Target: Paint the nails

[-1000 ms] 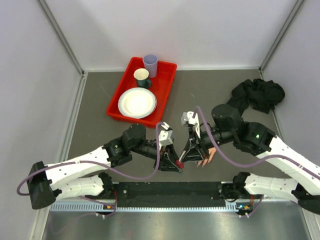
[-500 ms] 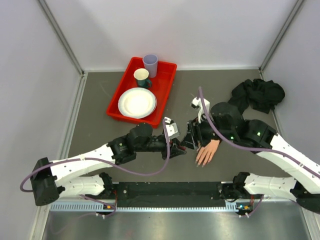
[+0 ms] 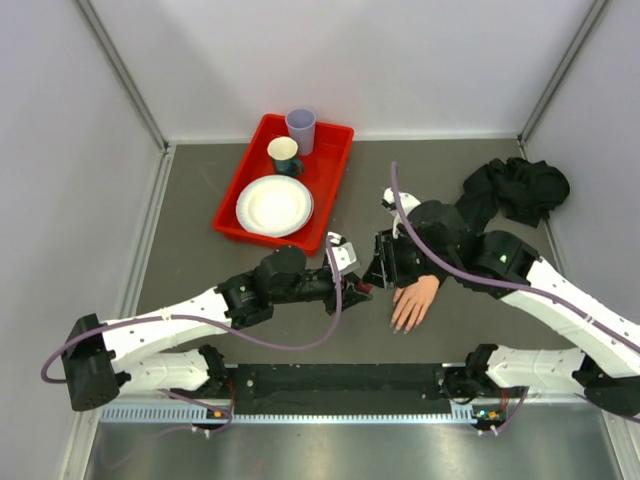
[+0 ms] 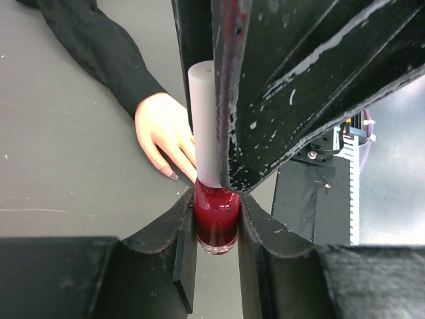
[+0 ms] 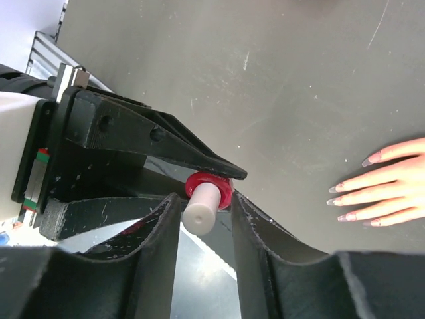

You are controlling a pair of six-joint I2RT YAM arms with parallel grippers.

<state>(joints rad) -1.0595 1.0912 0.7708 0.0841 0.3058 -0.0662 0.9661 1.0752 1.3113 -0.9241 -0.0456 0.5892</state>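
Observation:
The mannequin hand lies palm down on the grey table, fingers toward the near edge, its black sleeve under my right arm. Its nails look pale pink; they also show in the left wrist view. My left gripper is shut on the red polish bottle, held off the table left of the hand. The bottle's white cap points between the fingers of my right gripper, which is open around it with small gaps on both sides.
A red tray at the back holds a paper plate, a green cup and a lavender cup. A black cloth lies at the back right. A black rail runs along the near edge.
Both grippers moved away from the near edge, the left one carrying the bottle. The right gripper came off the mannequin hand, which now shows fully. Little moved in the last half second.

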